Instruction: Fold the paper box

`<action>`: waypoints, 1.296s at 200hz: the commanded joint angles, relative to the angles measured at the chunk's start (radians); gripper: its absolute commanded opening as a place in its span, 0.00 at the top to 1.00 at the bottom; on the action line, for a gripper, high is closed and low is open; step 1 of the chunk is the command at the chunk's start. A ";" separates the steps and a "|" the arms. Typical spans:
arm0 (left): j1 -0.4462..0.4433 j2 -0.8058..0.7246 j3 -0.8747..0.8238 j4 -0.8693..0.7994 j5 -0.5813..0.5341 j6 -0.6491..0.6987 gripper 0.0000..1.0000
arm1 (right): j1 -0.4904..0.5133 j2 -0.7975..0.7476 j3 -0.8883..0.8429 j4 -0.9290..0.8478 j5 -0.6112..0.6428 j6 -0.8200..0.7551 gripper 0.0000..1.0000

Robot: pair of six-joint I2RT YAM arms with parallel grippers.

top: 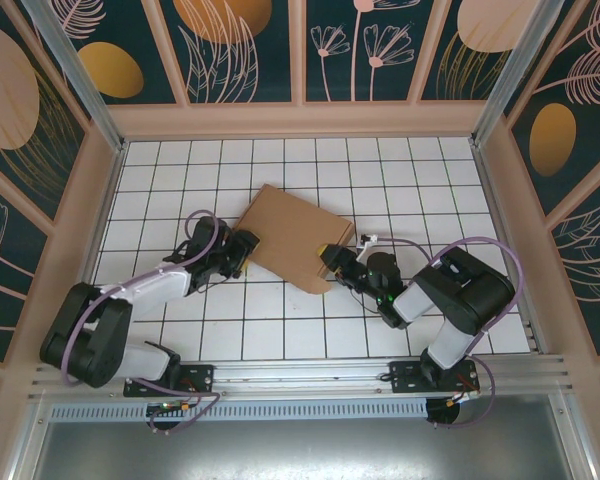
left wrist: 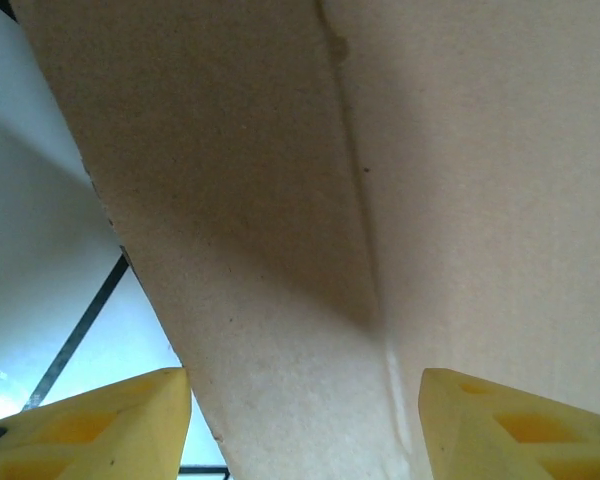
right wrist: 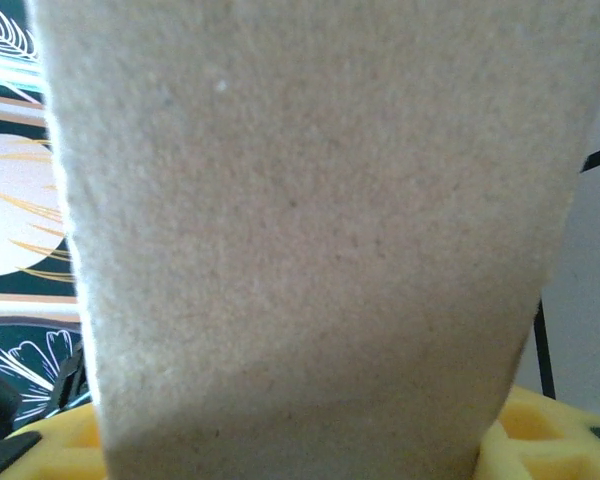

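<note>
**Flanking the paper box: two pincers**

Left pincer is touching the box's left edge, its yellow fingers standing apart, cardboard spanning the gap. Right pincer is touching its near right corner, fingers likewise apart.

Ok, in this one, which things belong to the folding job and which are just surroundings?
Job: paper box, left gripper at its left corner, right gripper at its near right edge.
Not part of it: white tiled table, patterned wall panels, purple cables.
</note>
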 commanded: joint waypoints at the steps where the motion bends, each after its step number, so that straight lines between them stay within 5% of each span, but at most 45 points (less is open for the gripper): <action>1: -0.004 0.054 0.038 0.117 -0.010 0.003 0.40 | 0.018 -0.004 0.022 0.004 -0.031 -0.011 0.65; 54: -0.004 0.121 0.047 0.233 0.023 -0.015 0.44 | 0.018 0.080 0.023 0.133 -0.109 0.044 0.68; 87: -0.003 -0.004 0.038 0.036 -0.042 0.035 0.40 | -0.004 0.059 -0.002 0.116 -0.082 0.036 0.68; 119: -0.004 -0.061 0.072 -0.172 -0.041 0.090 0.37 | -0.002 -0.006 0.012 -0.084 0.008 -0.050 0.67; 184: -0.004 -0.119 0.173 -0.350 -0.039 0.180 0.37 | 0.001 0.005 0.026 -0.092 0.004 -0.071 0.67; 259: -0.004 -0.018 0.214 -0.269 0.004 0.145 0.37 | 0.001 0.008 0.019 -0.040 -0.032 -0.046 0.66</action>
